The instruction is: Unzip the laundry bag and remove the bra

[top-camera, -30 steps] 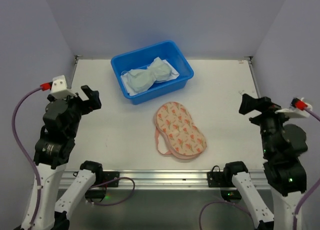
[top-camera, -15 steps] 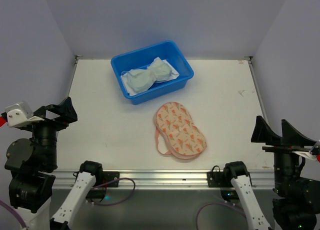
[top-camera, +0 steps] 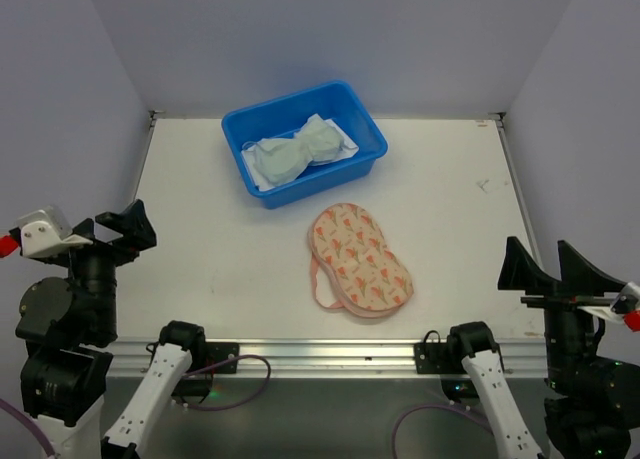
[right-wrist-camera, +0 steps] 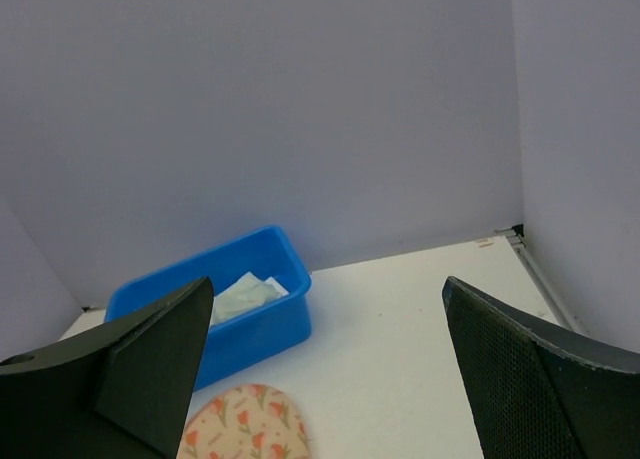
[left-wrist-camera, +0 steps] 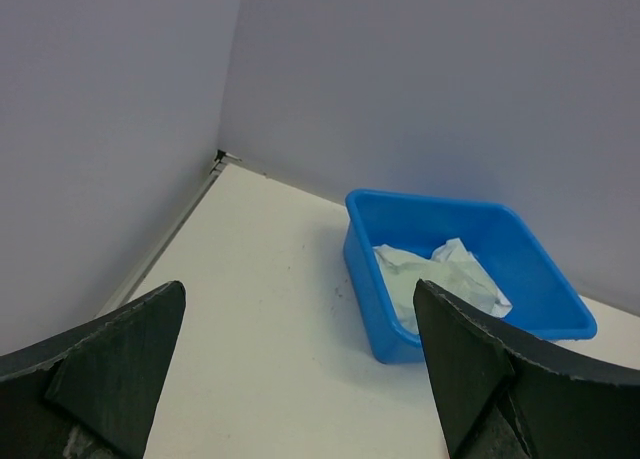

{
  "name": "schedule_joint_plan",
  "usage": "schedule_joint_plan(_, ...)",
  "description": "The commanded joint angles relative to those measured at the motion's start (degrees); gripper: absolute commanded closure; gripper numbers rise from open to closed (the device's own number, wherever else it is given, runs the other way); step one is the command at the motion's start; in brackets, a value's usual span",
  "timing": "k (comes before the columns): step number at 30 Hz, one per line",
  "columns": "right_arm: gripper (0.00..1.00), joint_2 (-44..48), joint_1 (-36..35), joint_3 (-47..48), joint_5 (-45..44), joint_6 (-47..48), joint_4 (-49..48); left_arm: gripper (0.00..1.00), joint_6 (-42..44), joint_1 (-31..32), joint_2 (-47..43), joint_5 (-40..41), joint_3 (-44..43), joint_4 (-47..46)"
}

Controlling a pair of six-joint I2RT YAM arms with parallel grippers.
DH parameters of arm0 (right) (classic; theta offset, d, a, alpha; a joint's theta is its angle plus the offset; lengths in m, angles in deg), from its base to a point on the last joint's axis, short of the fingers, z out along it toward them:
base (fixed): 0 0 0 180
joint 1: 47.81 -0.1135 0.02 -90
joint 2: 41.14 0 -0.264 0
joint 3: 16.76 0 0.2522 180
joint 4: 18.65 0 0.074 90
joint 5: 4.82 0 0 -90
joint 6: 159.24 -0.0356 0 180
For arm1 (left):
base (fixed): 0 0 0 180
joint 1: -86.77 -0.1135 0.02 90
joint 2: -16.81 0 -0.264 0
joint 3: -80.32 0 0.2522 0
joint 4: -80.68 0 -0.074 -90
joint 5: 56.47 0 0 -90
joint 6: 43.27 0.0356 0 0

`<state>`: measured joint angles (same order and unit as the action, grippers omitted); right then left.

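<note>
Seen from above, the laundry bag (top-camera: 360, 258) lies flat on the white table (top-camera: 220, 249), near the front edge and a little right of the middle, its long axis slanting from far-left to near-right. A pink loop sticks out at its near-left side. Whether its zip is open cannot be told. Just beyond it, but not touching it, stands the blue bin (top-camera: 325, 182), and the bra (top-camera: 298, 151) lies inside it with both cups facing up.

Only the overhead view shows the whole bag. The right wrist view catches just the bag's rounded far end at the bottom of the picture, with the bin behind it and a pale scrap of the bra above the rim. The left wrist view shows the bin and the bra in it against the back wall, but not the bag.

Both arms stand folded at the near corners of the table. The left gripper (top-camera: 112, 229) is raised over the left edge and the right gripper (top-camera: 552, 271) over the near-right corner. Both point toward the back wall, well apart from the bag and bin. Each has its jaws spread wide and holds nothing
</note>
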<state>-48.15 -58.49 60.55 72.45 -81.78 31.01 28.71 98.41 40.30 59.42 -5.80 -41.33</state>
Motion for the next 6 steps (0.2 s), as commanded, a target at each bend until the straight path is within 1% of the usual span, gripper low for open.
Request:
schedule_joint_plan(1, 0.01, 0.1, -0.4, -0.4, 0.7, 1.5, -2.1, 0.0, 0.0, -0.1, 0.1, -0.8, 1.2, -0.5)
schedule_joint_plan(6, 0.01, -0.2, -0.5, -0.8, 1.9, 1.5, -2.9, 0.0, -0.4, -0.1, 0.2, -1.5, 2.4, -1.2)
